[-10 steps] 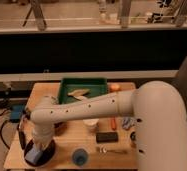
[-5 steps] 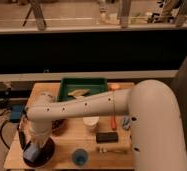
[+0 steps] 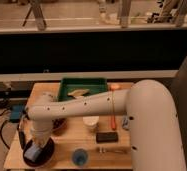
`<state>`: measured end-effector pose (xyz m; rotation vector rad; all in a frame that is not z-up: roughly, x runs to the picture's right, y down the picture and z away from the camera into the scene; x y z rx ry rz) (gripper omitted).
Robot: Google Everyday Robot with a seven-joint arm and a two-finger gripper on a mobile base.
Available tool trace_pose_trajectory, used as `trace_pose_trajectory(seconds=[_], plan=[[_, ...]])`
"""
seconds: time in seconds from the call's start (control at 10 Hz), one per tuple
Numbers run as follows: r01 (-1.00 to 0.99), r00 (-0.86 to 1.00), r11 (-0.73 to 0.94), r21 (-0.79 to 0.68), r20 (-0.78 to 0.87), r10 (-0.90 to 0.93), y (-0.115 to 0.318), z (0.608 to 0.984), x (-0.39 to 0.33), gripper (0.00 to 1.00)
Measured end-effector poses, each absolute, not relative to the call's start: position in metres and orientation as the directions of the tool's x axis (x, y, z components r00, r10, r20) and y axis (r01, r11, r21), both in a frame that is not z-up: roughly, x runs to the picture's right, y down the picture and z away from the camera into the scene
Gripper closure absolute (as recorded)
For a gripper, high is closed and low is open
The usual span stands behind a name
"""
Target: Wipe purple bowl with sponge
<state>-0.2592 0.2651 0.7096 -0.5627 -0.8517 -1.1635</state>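
Observation:
The purple bowl (image 3: 48, 150), dark and glossy, sits at the front left corner of the wooden table (image 3: 87, 142). My white arm reaches across the table from the right and bends down over it. My gripper (image 3: 34, 148) points down into the bowl and is shut on the light-blue sponge (image 3: 33, 153), which rests against the bowl's inside on its left part. The wrist hides the fingers and the bowl's far rim.
A blue cup (image 3: 79, 157) stands just right of the bowl. A white cup (image 3: 91, 123), a black block (image 3: 107, 136), a metal utensil (image 3: 110, 149) and an orange stick (image 3: 113, 119) lie mid-table. A green tray (image 3: 84, 87) is at the back. A smaller dark bowl (image 3: 58, 124) sits behind the arm.
The gripper with the sponge has shifted slightly inside the bowl, and the forearm has swung a little. The bowl and the other things have not moved.

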Motion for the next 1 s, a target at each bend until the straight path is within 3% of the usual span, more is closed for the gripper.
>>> trace_pose_trajectory(seconds=[1.0], plan=[[0.932,0.196,0.362,0.014,0.820,-0.537,0.273,0.697,-0.220,1.00]])
